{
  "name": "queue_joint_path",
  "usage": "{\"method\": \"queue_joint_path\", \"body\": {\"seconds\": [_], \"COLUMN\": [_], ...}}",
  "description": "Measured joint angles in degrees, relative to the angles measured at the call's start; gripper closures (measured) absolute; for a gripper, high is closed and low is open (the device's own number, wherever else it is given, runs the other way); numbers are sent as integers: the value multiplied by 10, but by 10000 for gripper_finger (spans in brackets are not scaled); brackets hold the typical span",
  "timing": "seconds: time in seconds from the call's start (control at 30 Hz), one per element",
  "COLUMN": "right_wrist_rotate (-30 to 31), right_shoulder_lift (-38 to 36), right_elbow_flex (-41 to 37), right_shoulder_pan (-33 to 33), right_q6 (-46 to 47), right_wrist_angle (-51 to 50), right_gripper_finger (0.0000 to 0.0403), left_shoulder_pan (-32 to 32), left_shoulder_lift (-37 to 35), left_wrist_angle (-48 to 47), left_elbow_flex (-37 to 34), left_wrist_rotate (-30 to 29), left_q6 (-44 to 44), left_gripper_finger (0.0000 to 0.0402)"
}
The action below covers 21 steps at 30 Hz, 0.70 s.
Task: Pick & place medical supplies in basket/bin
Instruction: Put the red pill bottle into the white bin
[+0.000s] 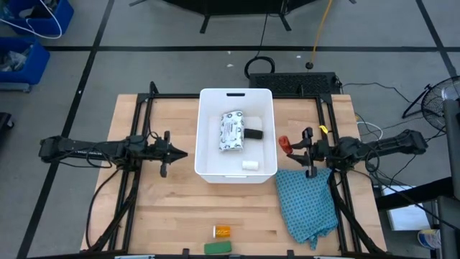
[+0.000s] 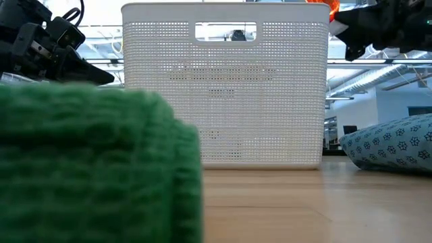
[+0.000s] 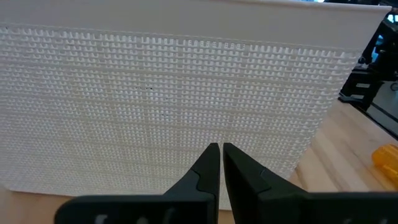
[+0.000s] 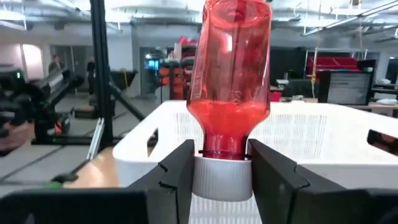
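Right gripper (image 4: 221, 171) clamped on white cap of translucent red plastic bottle (image 4: 231, 74), just outside large white perforated tub (image 1: 237, 173), right wall. Left gripper (image 3: 221, 163) closed, empty.

A pale wooden table (image 1: 158, 208) is being viewed from above, with a large white tub (image 1: 203, 133) resting at its middle. A teal patterned cloth (image 1: 307, 205) is being left crumpled on the boards just beside the tub's right near corner. Near the front edge, an orange vial (image 1: 222, 231) and a green flat bar (image 1: 218, 247) are being kept close together, well apart from the tub.
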Motion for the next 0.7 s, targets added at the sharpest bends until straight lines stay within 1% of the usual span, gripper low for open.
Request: {"method": "queue_joint_path", "body": {"seconds": [0.13,0.2,0.3,0.4,0.5,0.6,0.7], "right_wrist_rotate": [-1,-3,-19,-15,-1,14,15], "right_shoulder_lift": [5,15,55,119,199,291,377], "right_elbow_flex": [9,33,90,170,263,356,442], "right_shoulder_pan": [-12,-15,-18,-18,-24,-47,-79], "right_q6": [-2,-10,-25,-39,-56,-60,-74], "right_wrist_angle": [25,20,-11,-77,-146,-207,-271], "right_gripper_finger": [285,287,287,286,287,287,288], "left_shoulder_pan": [0,0,0,0,0,0,0], "left_shoulder_lift": [0,0,0,0,0,0,0], "left_wrist_angle": [0,2,4,4,4,4,4], "left_elbow_flex": [0,0,0,0,0,0,0], "left_wrist_rotate": [0,0,0,0,-1,-1,-1], "left_q6": [0,7,9,9,10,11,15], "left_gripper_finger": [378,378,378,378,378,378,378]}}
